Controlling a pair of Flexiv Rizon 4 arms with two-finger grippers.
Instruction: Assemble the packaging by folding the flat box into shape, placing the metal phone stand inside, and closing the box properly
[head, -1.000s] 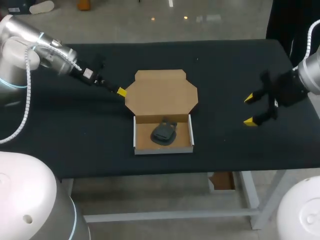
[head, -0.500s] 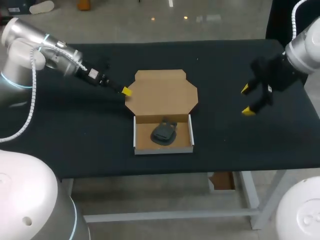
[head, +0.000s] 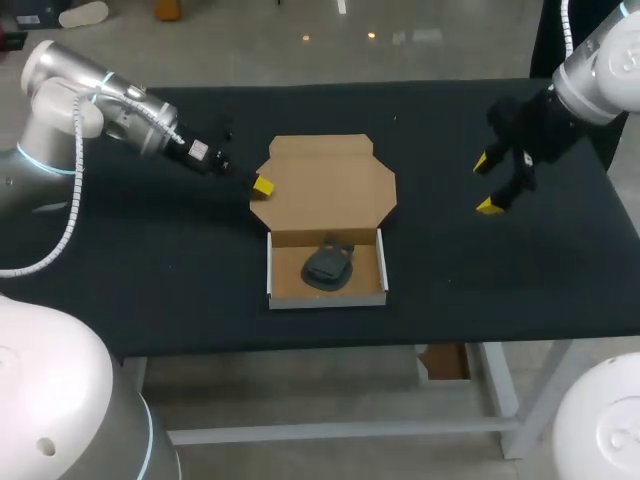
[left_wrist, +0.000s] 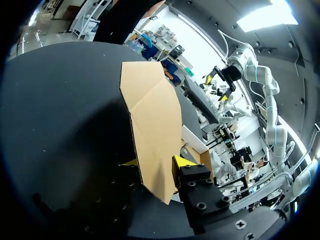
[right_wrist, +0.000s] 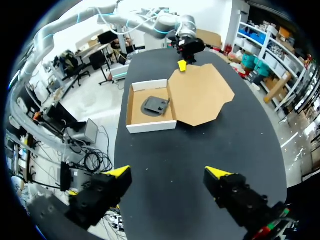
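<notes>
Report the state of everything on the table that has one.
box, walls folded up, not closed.
lid, open, laid back behind the box.
phone stand, inside the box.
left claw, at the lid's left corner, grip unclear.
right claw, open, empty, off to the box's right.

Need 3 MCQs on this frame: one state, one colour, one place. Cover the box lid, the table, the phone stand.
1. The lid is: A shut; B open, folded back from the tray; C torn off.
2. The table is: A white; B black; C green.
3. The phone stand lies: A on the lid; B beside the tray; C in the tray.

Answers: B, the lid's inner face shows, spread out behind the tray. B, the tabletop is black all over. C, the phone stand sits within the tray's walls.
</notes>
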